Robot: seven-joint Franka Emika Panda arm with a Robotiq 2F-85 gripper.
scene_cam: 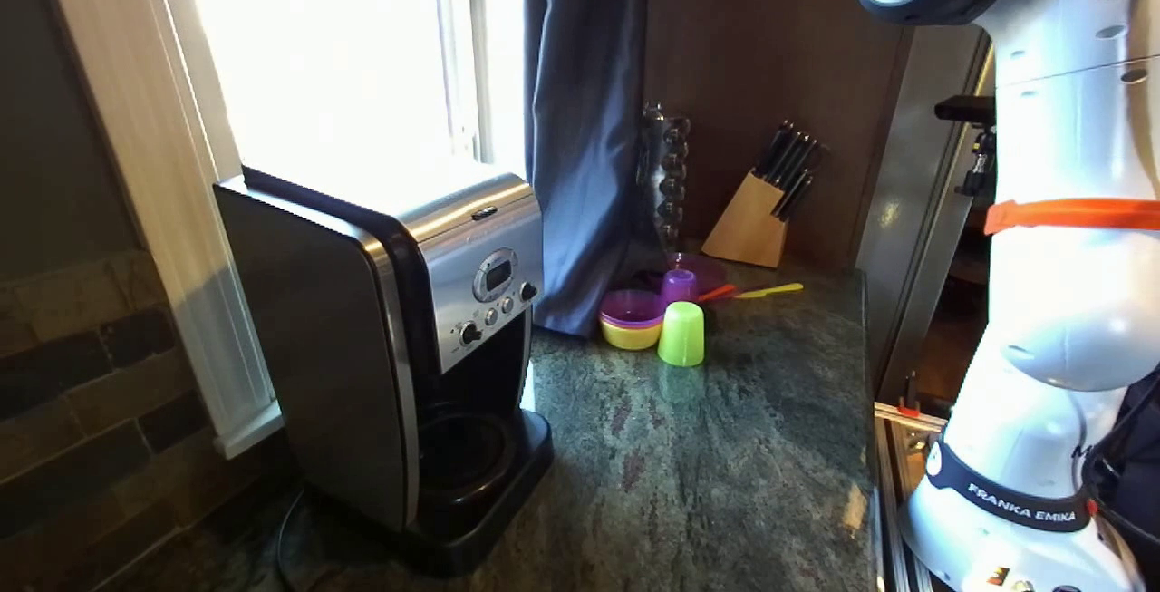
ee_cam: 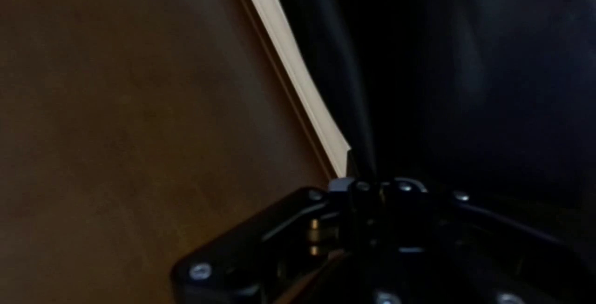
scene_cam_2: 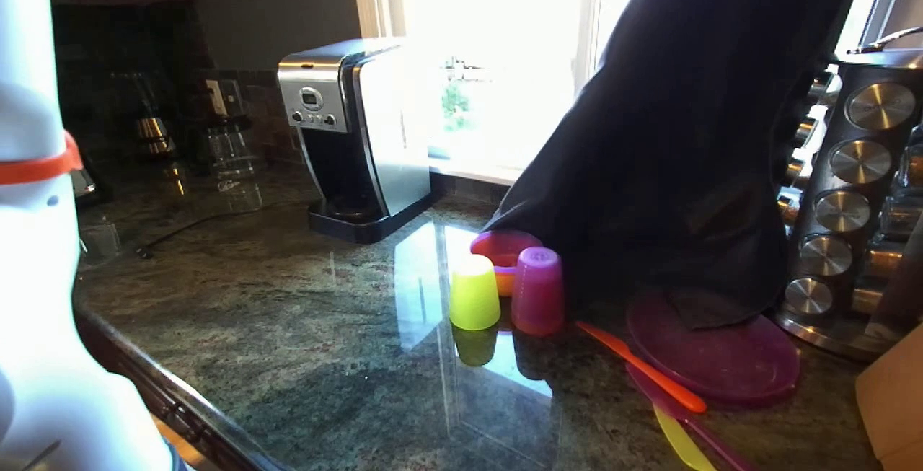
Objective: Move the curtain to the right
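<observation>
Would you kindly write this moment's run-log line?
task: move curtain right | tool: appears closed on curtain | window: partly covered | coffee maker: on counter

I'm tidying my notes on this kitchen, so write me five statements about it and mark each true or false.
1. The knife block holds black-handled knives. True.
2. The curtain covers the entire window. False: much of the bright window is uncovered.
3. The lime-green cup stands upside down. True.
4. The purple cup stands mouth up. False: it is upside down too.
5. The coffee maker stands on the counter. True.
</observation>
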